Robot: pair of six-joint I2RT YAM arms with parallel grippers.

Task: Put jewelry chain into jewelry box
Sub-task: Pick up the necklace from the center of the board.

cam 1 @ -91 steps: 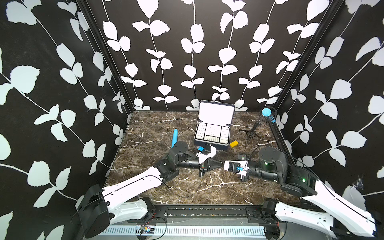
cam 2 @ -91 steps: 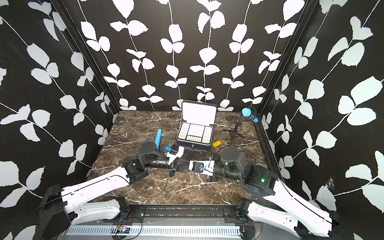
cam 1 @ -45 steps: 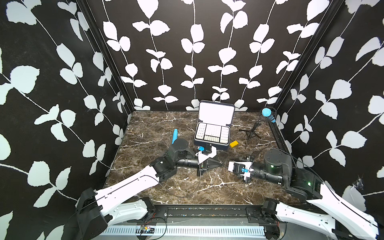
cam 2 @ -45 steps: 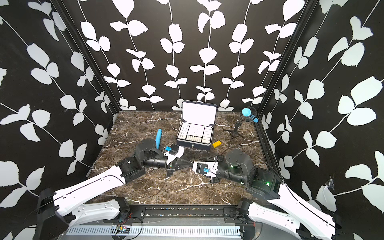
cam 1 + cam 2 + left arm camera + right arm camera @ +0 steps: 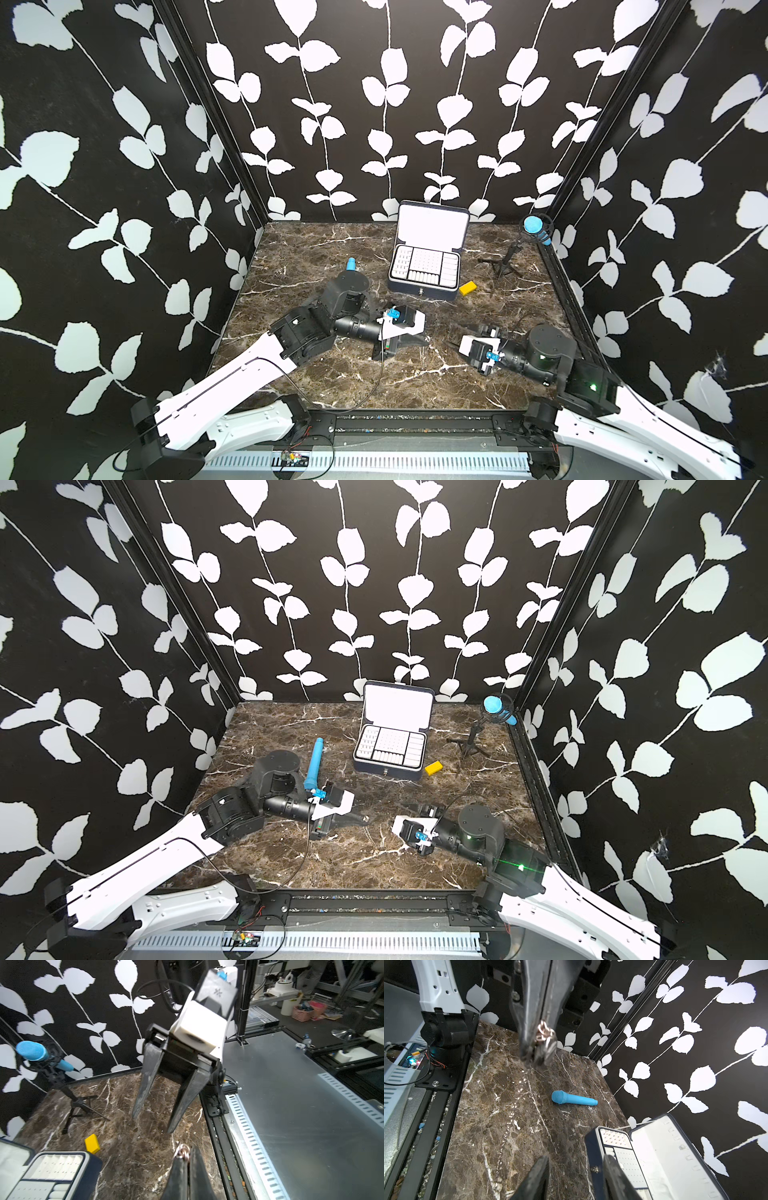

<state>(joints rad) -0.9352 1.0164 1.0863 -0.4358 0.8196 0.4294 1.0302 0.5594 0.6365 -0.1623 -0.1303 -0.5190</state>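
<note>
Left wrist view: the left gripper (image 5: 185, 1157) has its fingers pressed together on the top rings of the jewelry chain (image 5: 182, 1152). Facing it, a little apart, the right gripper (image 5: 152, 1122) stands with its 2 fingers partly spread and nothing between them. The jewelry box (image 5: 92, 1167) lies open beside a yellow block (image 5: 92, 1144) on the marble table (image 5: 128, 1159).

Right wrist view: the chain (image 5: 545, 1035) bunches at the left gripper's tips, and the rest hangs as a blurred, glinting line toward the table. I cannot tell whether its low end touches the marble. The right fingers (image 5: 538, 1178) are parted and empty. The open box (image 5: 590, 1153) is near, and a blue microphone (image 5: 574, 1100) lies farther off.

Both top views: the box (image 5: 422, 291) sits at the rear middle with its lid upright and its white tray bare, well apart from both grippers near the front. The chain is too thin to make out here.

Judgement: the chain is in the left gripper's sole hold, and the carry to the box is still to come. The next move calls for lifting high enough that the dangling length clears the front wall, centering over the tray, lowering so the links pile inside, and then opening.
</note>
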